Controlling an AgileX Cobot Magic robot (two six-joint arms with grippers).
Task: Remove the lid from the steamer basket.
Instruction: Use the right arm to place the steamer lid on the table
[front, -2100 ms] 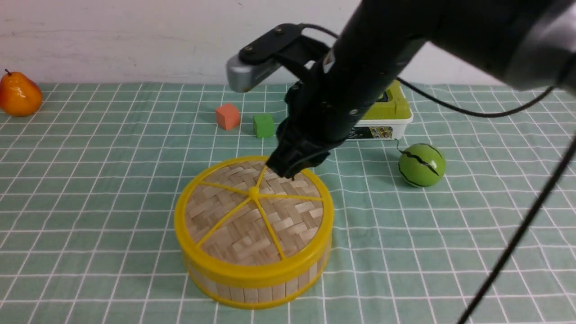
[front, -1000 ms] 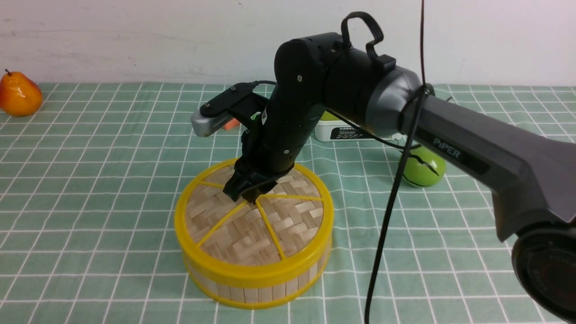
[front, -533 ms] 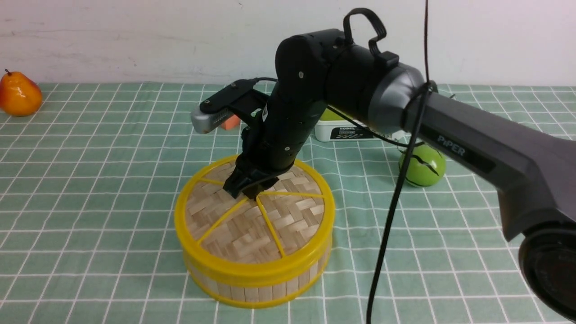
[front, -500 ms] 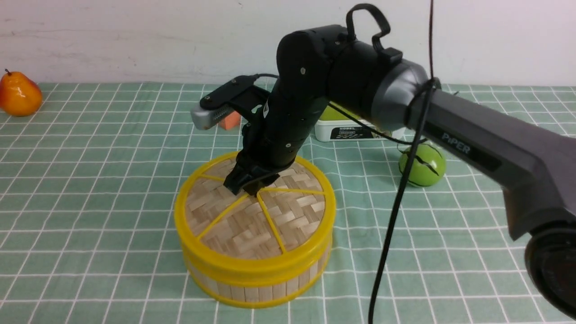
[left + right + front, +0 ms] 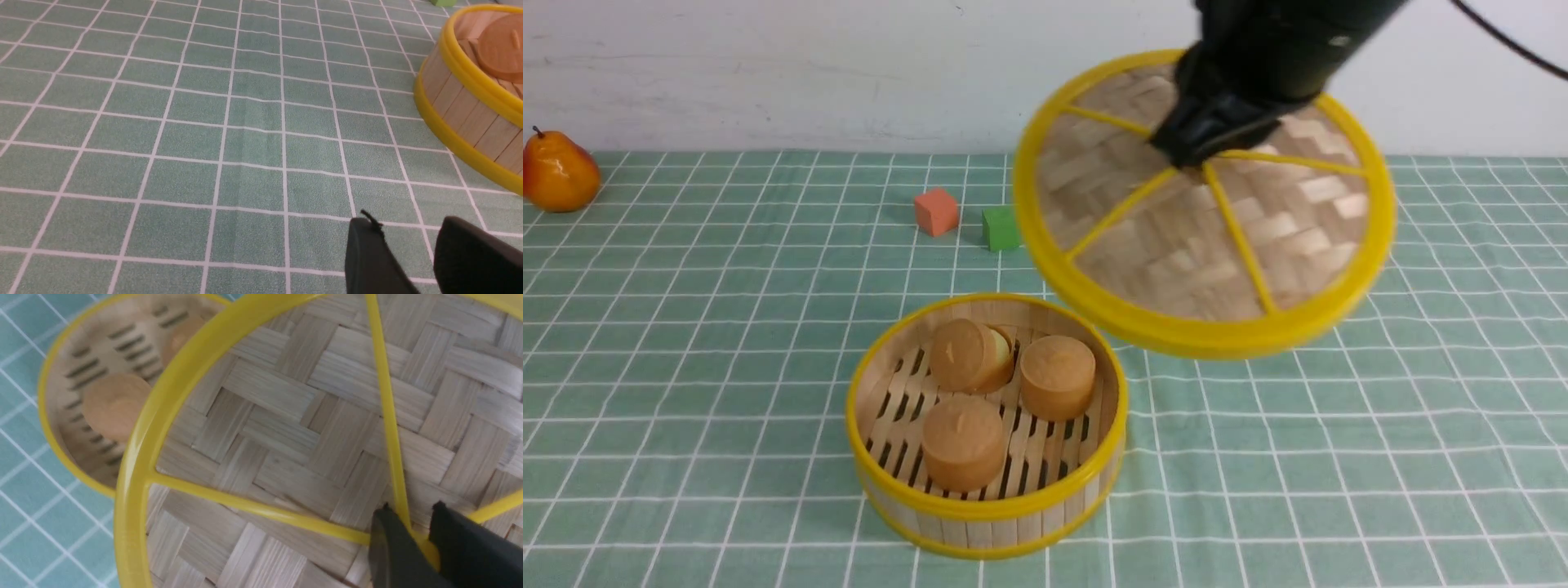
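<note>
The lid (image 5: 1176, 253), a woven bamboo disc with a yellow rim and spokes, hangs tilted in the air to the right of and above the steamer basket (image 5: 988, 510). My right gripper (image 5: 1196, 151) is shut on the lid's centre knob. In the right wrist view its black fingers (image 5: 466, 547) pinch the yellow hub of the lid (image 5: 278, 416), with the basket (image 5: 61, 367) below. The basket stands uncovered on the cloth with three brown buns (image 5: 1058, 376) on its slatted floor. My left gripper (image 5: 408, 222) is open over bare cloth, beside the basket (image 5: 461, 102).
An orange pear (image 5: 557, 173) lies at the far left. An orange cube (image 5: 936, 211) and a green cube (image 5: 1001, 227) sit behind the basket. The raised lid hides the cloth behind it on the right.
The lid has come off the basket and travelled up and to the right with the right gripper. The buns inside the basket are now exposed.
</note>
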